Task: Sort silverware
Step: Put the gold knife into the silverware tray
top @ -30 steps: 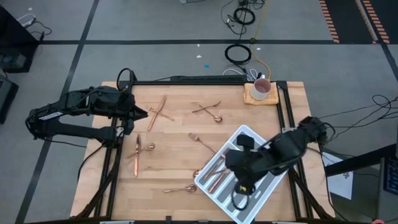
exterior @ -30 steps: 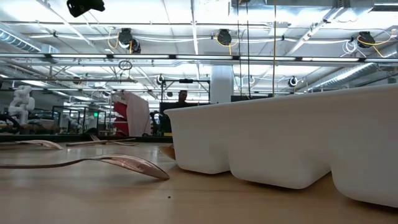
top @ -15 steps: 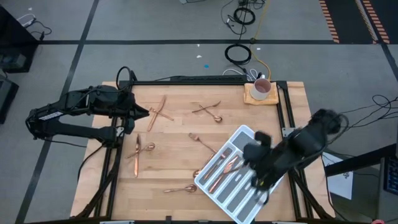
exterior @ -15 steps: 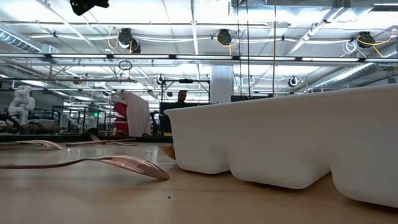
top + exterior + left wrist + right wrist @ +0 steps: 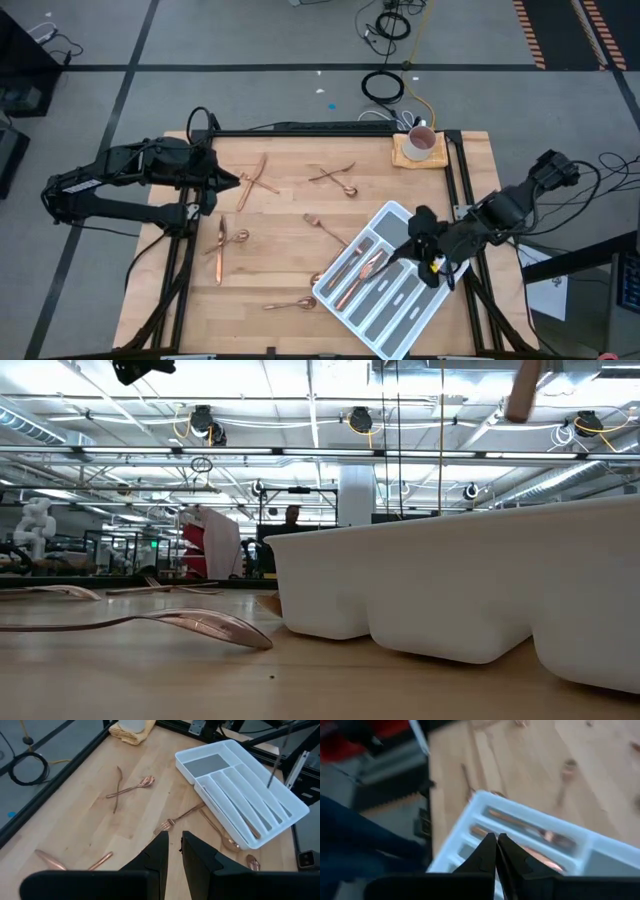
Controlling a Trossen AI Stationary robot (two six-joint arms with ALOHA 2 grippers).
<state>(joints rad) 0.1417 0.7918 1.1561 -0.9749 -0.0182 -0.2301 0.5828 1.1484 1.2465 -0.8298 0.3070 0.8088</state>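
Copper silverware lies scattered on the wooden table: a crossed pair, another pair, a fork, pieces at the left and a spoon. More silverware lies in the left slots of the white divided tray, which stands askew at the near right. My right gripper hangs shut on a thin copper piece of silverware over the tray's far right part. My left gripper hovers near the table's left edge beside the crossed pair; its fingers stand a narrow gap apart with nothing between them.
A white mug sits on a yellow cloth at the far right corner. Black frame rails run along the table's far, left and right edges. Bare wood shows in the middle between the pieces. Cables lie on the floor beyond.
My right gripper has moved from over the tray's middle toward the table's right and far edges, turning as it went and staying shut. The tray and the silverware lie as before.
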